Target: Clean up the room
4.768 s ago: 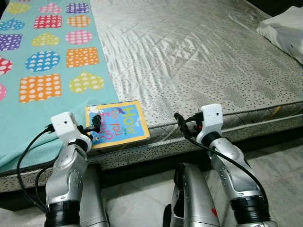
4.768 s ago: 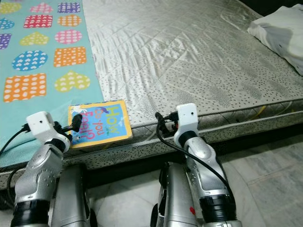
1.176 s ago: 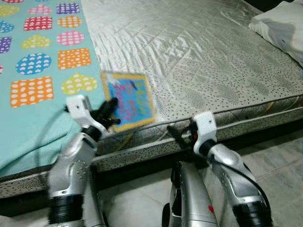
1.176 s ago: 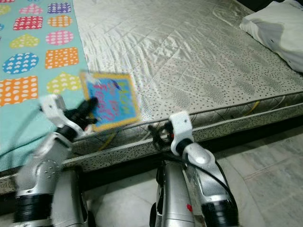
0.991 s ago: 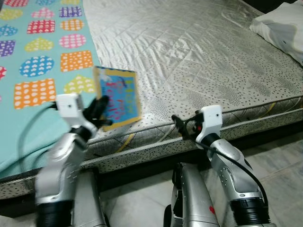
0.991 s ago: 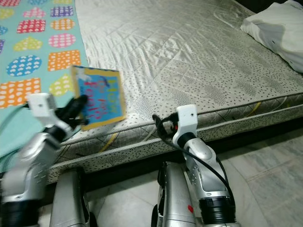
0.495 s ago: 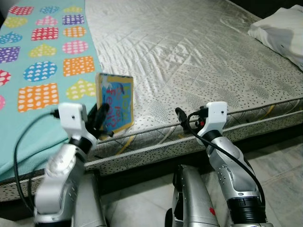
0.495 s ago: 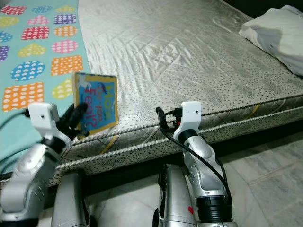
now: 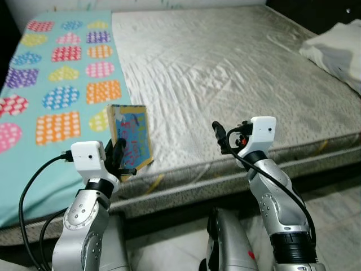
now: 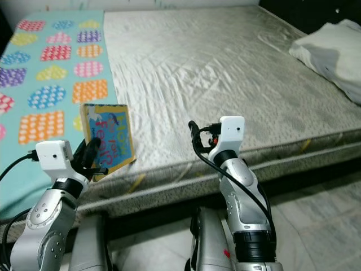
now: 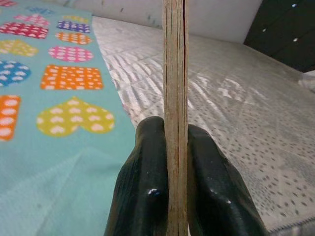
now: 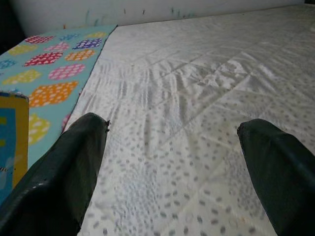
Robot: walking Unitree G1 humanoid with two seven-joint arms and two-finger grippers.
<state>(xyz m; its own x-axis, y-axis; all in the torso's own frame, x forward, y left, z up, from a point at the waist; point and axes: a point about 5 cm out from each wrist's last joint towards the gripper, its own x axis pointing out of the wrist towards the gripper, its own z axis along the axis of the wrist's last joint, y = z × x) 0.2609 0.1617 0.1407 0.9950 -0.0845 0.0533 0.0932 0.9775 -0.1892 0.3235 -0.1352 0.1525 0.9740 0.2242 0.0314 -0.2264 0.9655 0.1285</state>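
Book (image 9: pixel 131 136) held upright, lower left of frame.
We see left gripper (image 11: pixel 175 162) fingers clamped on it; right gripper (image 12: pixel 172 172) fingers spread wide, empty, over the bed (image 9: pixel 225 68).

The mattress (image 9: pixel 237 73) has a quilted cloth cover with a satin shine and small dark specks. The blanket (image 9: pixel 51 84) is soft matt fleece. The book (image 9: pixel 131 137) has a glossy cover and thick cardboard pages. The arms are brushed silver metal; the left gripper (image 11: pixel 176 191) fingers (image 11: pixel 142 187) are smooth, slightly glossy black plastic.

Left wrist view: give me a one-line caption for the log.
Left gripper pinching a picture book edge-on above the patterned blanket and mattress.
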